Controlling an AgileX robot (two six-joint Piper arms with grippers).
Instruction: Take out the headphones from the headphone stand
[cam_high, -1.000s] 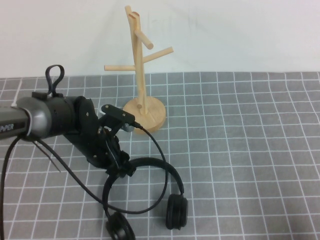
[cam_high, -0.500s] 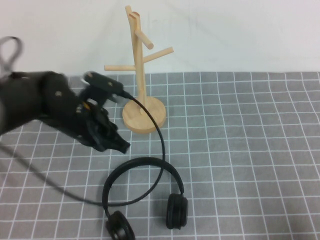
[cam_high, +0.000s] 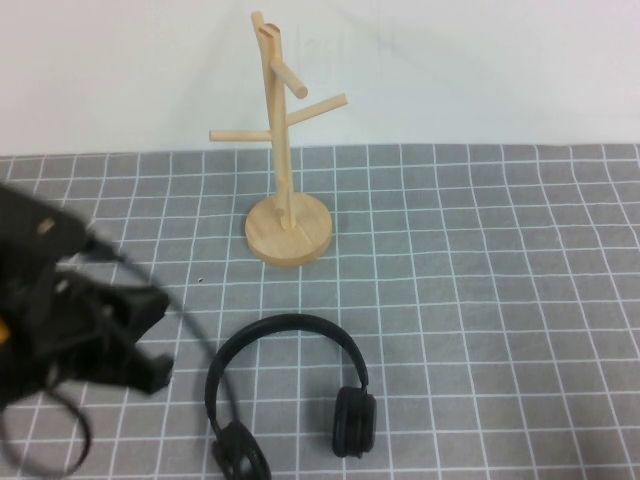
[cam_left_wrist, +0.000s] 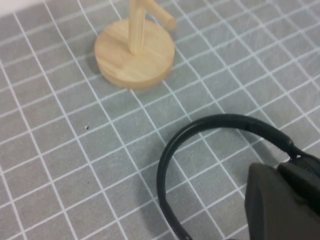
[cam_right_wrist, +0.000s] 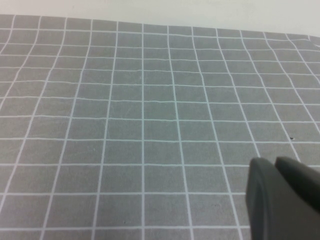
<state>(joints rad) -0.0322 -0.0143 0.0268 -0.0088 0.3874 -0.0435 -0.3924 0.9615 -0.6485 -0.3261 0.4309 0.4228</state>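
The black headphones lie flat on the grey grid mat, near the front edge, headband arched toward the stand. The wooden headphone stand stands upright behind them with bare pegs. My left gripper is at the left, blurred, apart from the headphones and holding nothing. In the left wrist view its fingers sit close together over the headband, with the stand's base beyond. My right gripper is out of the high view and shut over bare mat.
The grey grid mat covers the table up to a white wall at the back. The left arm's black cable loops beside the headphones.
My left gripper let go of the headband, lifted off and swung back to the left. The headphones stayed flat on the mat. The stand has not moved.
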